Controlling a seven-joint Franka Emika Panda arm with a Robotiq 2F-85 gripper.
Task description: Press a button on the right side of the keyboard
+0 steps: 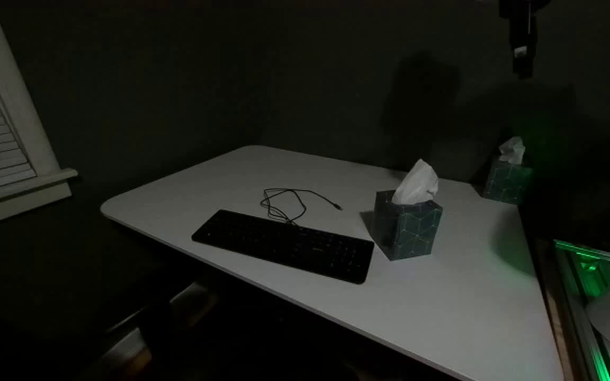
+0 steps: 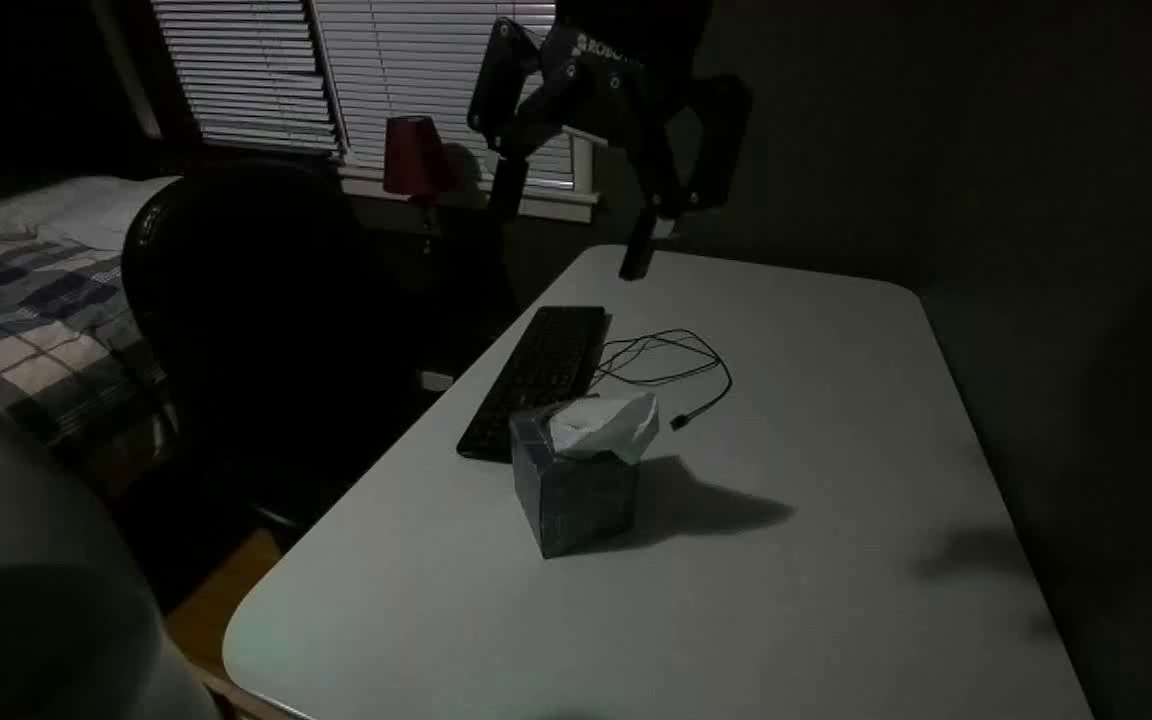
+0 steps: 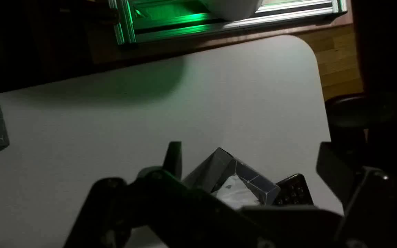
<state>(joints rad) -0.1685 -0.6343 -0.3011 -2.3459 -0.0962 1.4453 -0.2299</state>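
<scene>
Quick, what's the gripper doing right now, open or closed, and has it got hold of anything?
Gripper: open, jaws spread wide apart, holding nothing.

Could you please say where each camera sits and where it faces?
An exterior view: beside the white table, facing across the long black keyboard; black claw upper right.
An exterior view: at the table's end, facing slatted white blinds; claw above.
Wrist view: wrist-mounted, facing the table below; claw fingers show.
Both exterior views share keyboard and table.

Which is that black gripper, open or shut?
Open: in an exterior view the gripper has its fingers well apart, nothing held between them; the wrist view shows the gap too.
</scene>
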